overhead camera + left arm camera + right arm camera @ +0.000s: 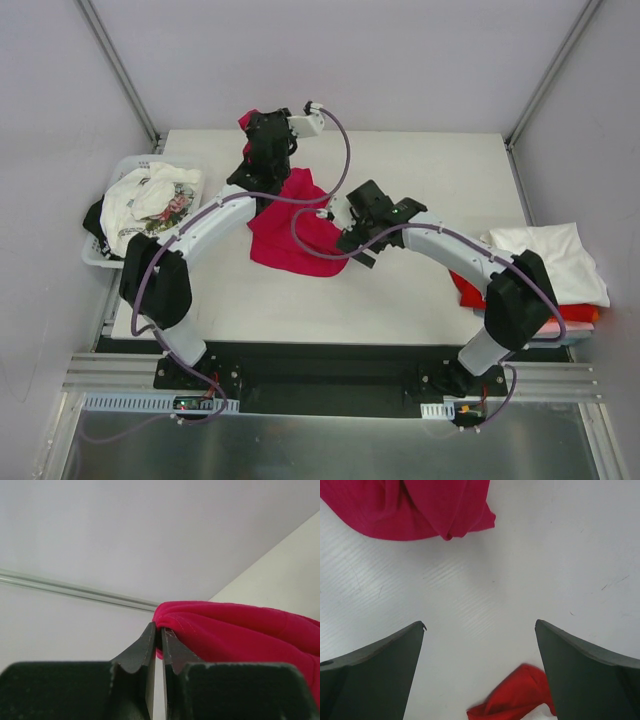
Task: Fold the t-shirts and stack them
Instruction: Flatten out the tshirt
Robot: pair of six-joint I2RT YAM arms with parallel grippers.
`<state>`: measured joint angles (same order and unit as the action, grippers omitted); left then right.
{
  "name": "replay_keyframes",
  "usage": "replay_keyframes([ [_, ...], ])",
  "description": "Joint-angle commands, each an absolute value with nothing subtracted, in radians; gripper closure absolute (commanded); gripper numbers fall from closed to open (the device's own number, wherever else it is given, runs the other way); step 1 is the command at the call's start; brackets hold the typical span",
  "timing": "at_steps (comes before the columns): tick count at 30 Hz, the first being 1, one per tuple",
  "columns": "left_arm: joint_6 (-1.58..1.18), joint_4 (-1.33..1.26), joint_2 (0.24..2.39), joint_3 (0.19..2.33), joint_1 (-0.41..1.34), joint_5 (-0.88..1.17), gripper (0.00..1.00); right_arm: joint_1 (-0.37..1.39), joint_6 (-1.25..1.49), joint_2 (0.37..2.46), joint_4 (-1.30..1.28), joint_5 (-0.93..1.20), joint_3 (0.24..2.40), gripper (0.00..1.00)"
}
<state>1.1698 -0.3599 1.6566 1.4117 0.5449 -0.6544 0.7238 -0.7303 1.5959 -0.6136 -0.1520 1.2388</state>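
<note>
The crimson-magenta t-shirt (292,225) lies bunched on the white table (420,170), near its middle. My left gripper (252,128) is shut on one end of it and holds that end up at the far edge; the wrist view shows its cloth (240,630) pinched at the fingertips. My right gripper (345,240) is open and empty just right of the shirt, above bare table; the shirt's lower corner (420,510) lies ahead of its fingers. A stack of folded shirts, white on top (548,258) over red and orange, sits at the right edge.
A white plastic basket (92,252) at the table's left edge holds a white printed shirt (150,198) and dark cloth. A red shirt edge (512,700) from the stack shows near my right gripper's fingers. Walls with metal posts close the table's far side.
</note>
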Motion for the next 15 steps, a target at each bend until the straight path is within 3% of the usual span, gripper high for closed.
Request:
replay_keyframes([
  [1, 1.112, -0.361, 1.721, 1.502, 0.522, -0.640, 0.95, 0.761, -0.762, 1.647, -0.647, -0.138, 1.338, 0.01],
  [5, 1.033, -0.278, 1.766, 1.548, 0.500, -0.620, 0.92, 0.799, -0.781, 1.727, -0.652, -0.137, 1.393, 0.01],
  [10, 0.939, -0.198, 1.789, 1.559, 0.480, -0.578, 0.78, 0.856, -0.807, 1.822, -0.666, -0.149, 1.486, 0.01],
  [15, 0.874, -0.140, 1.801, 1.565, 0.471, -0.537, 0.72, 0.871, -0.808, 1.959, -0.715, -0.115, 1.632, 0.01],
])
